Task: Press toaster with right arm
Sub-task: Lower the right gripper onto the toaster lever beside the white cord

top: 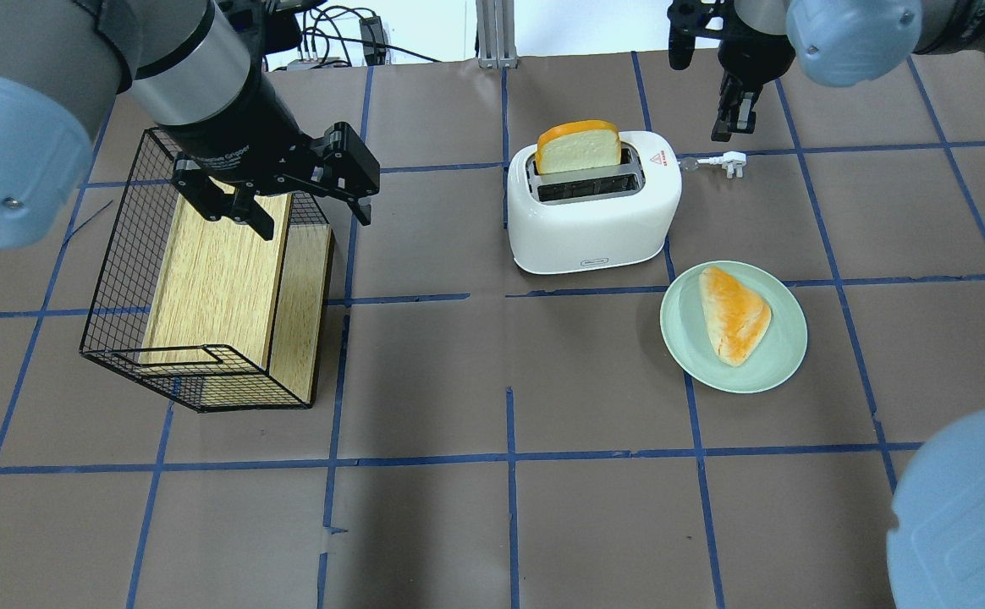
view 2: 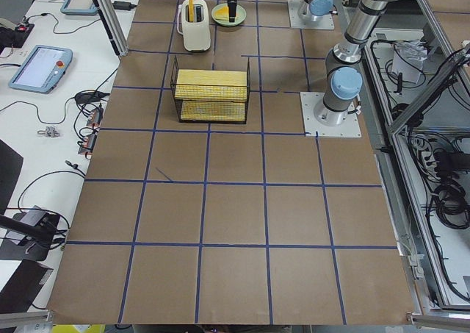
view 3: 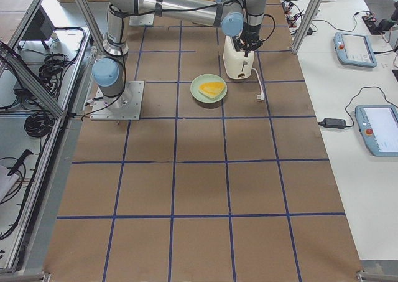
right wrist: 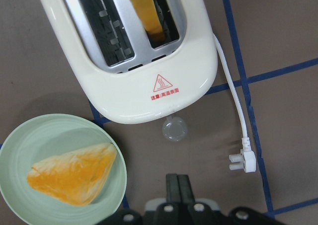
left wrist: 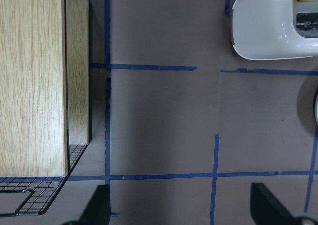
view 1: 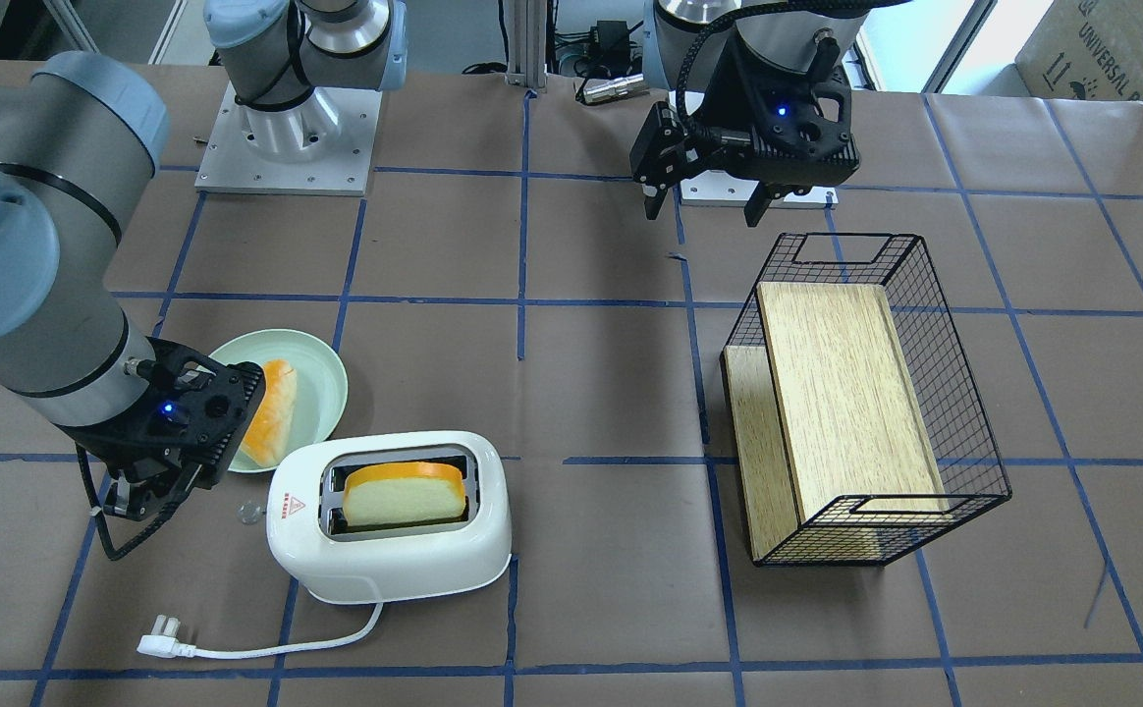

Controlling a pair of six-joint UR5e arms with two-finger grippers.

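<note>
The white two-slot toaster stands on the table with a slice of toast upright in one slot. Its red triangle label and a clear lever knob are at the end nearest my right gripper. That gripper is shut and empty, and hovers just off that end, apart from the knob; it also shows in the overhead view. The toaster's white cord and plug lie beside it. My left gripper is open and empty over the bare table beside the wire basket, far from the toaster.
A pale green plate with a piece of bread sits next to the toaster, under the right arm. A black wire basket with a wooden box inside stands on the robot's left half.
</note>
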